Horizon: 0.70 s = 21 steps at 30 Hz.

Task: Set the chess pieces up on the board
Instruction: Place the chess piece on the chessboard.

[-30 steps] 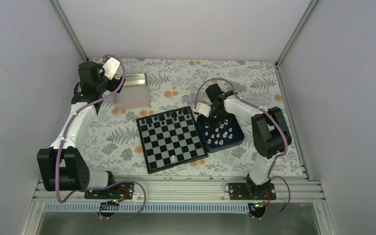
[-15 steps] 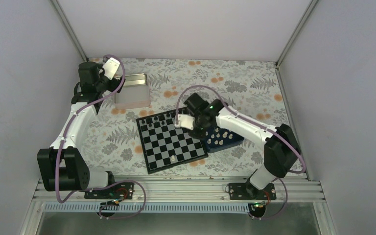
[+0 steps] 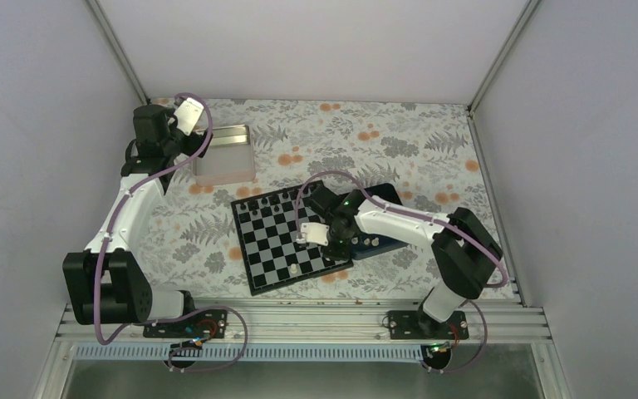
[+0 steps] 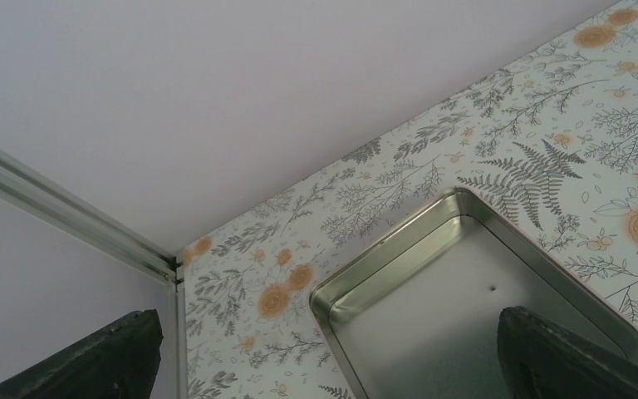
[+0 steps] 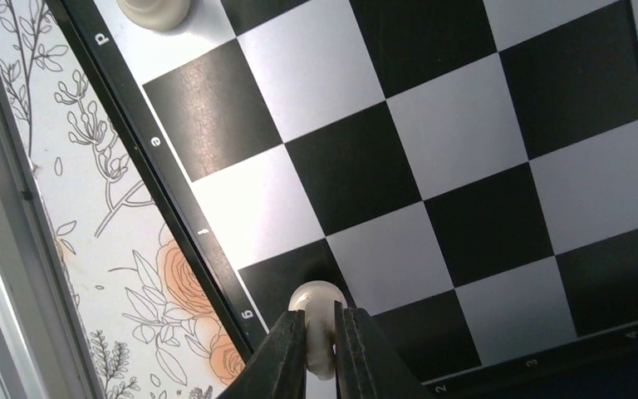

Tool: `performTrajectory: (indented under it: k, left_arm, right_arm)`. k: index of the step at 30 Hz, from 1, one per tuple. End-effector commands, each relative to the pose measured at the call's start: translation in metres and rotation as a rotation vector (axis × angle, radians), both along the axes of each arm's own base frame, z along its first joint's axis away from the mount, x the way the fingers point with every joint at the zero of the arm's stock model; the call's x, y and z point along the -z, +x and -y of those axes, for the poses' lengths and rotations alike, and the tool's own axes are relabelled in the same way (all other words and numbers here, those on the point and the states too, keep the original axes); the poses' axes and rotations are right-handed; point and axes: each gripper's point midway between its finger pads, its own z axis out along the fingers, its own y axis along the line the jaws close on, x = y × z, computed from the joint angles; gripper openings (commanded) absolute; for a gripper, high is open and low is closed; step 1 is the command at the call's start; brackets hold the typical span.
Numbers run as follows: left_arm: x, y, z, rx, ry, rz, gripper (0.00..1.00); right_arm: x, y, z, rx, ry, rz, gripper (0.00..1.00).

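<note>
1. A floral cloth [image 3: 432, 141] covers the table inside a white-walled enclosure. Bare cloth runs along the far side and around the right corner.
2. The board [image 3: 278, 241] lies near the centre, slightly rotated. The dark blue tray [image 3: 385, 194] lies just beside its right edge, partly hidden under the right arm.
3. Black pieces [image 3: 278, 199] line the board's far rows. A lone white piece [image 3: 295, 269] stands near the near edge, and the squares between are bare.
4. The right gripper [image 5: 321, 324] is clamped on a cream chess piece [image 5: 314, 298] over the black square at border letter g, close to the board's black rim. Contact with the square cannot be determined.
5. Adjacent squares are unoccupied. The lone white piece stands at letter d, well apart.
6. The left gripper [image 4: 330, 349] has its fingers spread wide and holds nothing. It hangs above the silver tin [image 4: 465, 307], near the far-left wall and corner post.
</note>
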Motion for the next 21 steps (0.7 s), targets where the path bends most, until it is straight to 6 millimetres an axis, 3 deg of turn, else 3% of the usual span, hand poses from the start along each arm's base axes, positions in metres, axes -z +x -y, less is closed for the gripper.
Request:
performTrajectory:
  k: [1,7,21]
  left_arm:
    - [-0.006,0.001,0.0,0.007,0.005,0.029,1.0]
    - [-0.006,0.001,-0.001,0.004,0.007,0.028,1.0]
    - [-0.006,0.001,-0.001,0.005,0.006,0.026,1.0]
  right_arm:
    - [-0.001,-0.005,-0.008,0.006,0.041,0.0,0.11]
    - [0.001,-0.014,-0.014,-0.014,0.046,-0.021,0.11]
    - [0.007,-0.015,-0.003,0.002,0.002,-0.013,0.11]
